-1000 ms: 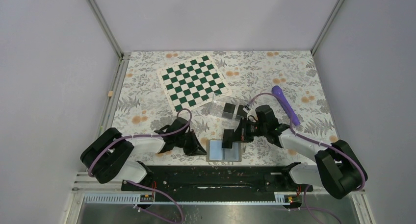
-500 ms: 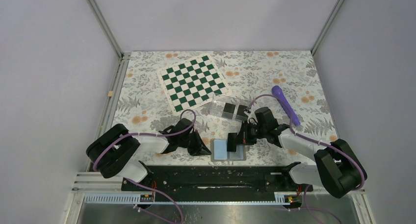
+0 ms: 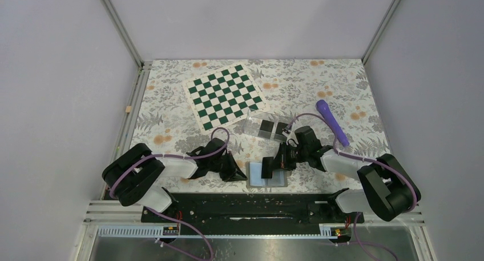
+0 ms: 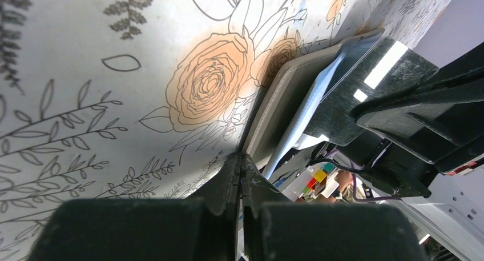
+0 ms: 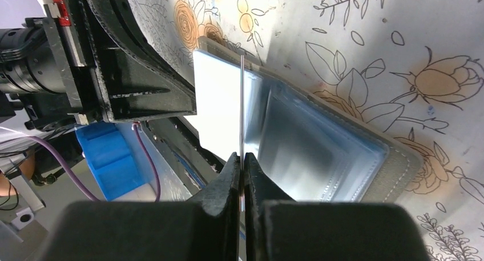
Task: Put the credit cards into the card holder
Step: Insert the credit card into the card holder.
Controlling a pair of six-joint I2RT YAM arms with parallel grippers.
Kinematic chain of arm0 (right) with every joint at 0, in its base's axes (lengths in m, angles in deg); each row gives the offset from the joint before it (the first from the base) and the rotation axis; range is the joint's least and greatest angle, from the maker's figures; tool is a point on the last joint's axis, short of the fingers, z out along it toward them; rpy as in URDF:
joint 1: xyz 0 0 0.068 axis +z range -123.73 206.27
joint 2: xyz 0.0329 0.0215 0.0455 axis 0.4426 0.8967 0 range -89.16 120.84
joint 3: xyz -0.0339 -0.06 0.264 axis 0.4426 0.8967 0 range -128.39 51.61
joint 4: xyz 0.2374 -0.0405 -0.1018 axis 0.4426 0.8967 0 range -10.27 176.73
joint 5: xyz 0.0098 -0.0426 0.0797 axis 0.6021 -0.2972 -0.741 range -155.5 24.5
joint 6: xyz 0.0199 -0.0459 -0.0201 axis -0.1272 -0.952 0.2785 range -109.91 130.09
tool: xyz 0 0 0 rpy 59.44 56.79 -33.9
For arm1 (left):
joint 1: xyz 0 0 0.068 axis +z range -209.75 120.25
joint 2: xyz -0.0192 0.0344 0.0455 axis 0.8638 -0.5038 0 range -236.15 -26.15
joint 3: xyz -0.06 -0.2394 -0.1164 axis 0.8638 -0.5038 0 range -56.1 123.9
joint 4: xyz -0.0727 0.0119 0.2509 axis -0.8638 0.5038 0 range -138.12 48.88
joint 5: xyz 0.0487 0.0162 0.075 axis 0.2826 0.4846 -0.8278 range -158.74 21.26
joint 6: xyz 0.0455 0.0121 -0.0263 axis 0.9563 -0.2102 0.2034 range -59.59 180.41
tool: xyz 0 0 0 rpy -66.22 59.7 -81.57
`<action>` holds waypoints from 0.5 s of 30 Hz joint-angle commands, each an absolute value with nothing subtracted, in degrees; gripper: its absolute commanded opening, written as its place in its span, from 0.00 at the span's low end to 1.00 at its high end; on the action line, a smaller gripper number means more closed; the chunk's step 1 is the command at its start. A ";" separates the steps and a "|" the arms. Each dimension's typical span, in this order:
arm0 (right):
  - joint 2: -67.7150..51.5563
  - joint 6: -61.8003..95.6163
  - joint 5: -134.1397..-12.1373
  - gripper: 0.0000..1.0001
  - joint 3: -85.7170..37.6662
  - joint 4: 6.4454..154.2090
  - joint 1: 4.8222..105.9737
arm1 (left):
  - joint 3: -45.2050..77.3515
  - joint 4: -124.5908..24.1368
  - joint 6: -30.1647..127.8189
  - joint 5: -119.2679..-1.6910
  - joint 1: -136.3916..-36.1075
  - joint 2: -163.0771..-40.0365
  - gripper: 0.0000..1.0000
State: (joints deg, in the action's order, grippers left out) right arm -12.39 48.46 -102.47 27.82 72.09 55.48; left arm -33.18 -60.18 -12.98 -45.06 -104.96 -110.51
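Table (image 3: 342, 78): floral print, white ground with orange blooms and grey leaves.

Lying on it:
- Green-and-white chessboard mat (image 3: 224, 95), far side, turned at an angle.
- Clear plastic case with black cards, just beside the mat's near corner.
- Purple microphone-shaped thing, right of the case, apart from it.
- Taupe wallet (image 3: 277, 180), near edge, open flat, light-blue inside up.

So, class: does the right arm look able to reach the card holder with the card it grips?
Probably yes. The right gripper holds a card over the open wallet; that wallet is the card holder, right under the card. The left gripper sits at the wallet's left side, steadying it.
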 commanded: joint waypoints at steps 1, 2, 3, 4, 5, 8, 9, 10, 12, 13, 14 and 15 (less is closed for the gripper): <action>-13.17 49.71 -103.39 0.00 28.07 69.42 55.87 | -31.75 -62.01 -13.68 -46.96 -105.70 -111.46 0.00; -12.86 49.73 -103.32 0.00 28.02 69.44 55.89 | -31.75 -62.01 -13.68 -46.95 -105.72 -111.55 0.00; -12.35 49.73 -103.29 0.00 27.97 69.45 55.89 | -31.70 -62.09 -13.69 -46.97 -105.78 -111.64 0.00; -11.74 49.73 -103.43 0.00 27.97 69.35 55.85 | -31.67 -62.10 -13.69 -46.96 -105.77 -111.67 0.00; -11.20 49.98 -103.57 0.00 27.99 69.17 55.84 | -31.65 -62.02 -13.69 -46.97 -105.80 -111.72 0.00; -9.67 51.21 -103.88 0.00 27.91 69.29 55.76 | -31.61 -62.01 -13.69 -47.03 -105.87 -111.84 0.00; -9.44 51.77 -103.84 0.00 27.88 69.95 55.52 | -31.62 -62.01 -13.69 -47.03 -105.87 -111.92 0.00; -9.40 52.35 -103.89 0.00 28.07 70.57 55.35 | -31.59 -62.03 -13.69 -46.95 -105.88 -112.10 0.00; -10.04 52.95 -103.17 0.00 28.29 72.58 54.72 | -31.57 -62.18 -13.62 -46.99 -105.89 -112.31 0.00; -10.74 52.98 -102.36 0.00 28.55 73.36 54.30 | -31.57 -62.18 -13.60 -46.91 -105.89 -112.41 0.00; -11.47 52.94 -101.08 0.00 28.81 73.93 53.86 | -31.45 -62.19 -13.52 -46.86 -105.89 -112.38 0.00; -12.06 52.71 -100.41 0.00 28.92 74.37 53.24 | -31.48 -62.19 -13.43 -46.79 -105.89 -112.44 0.00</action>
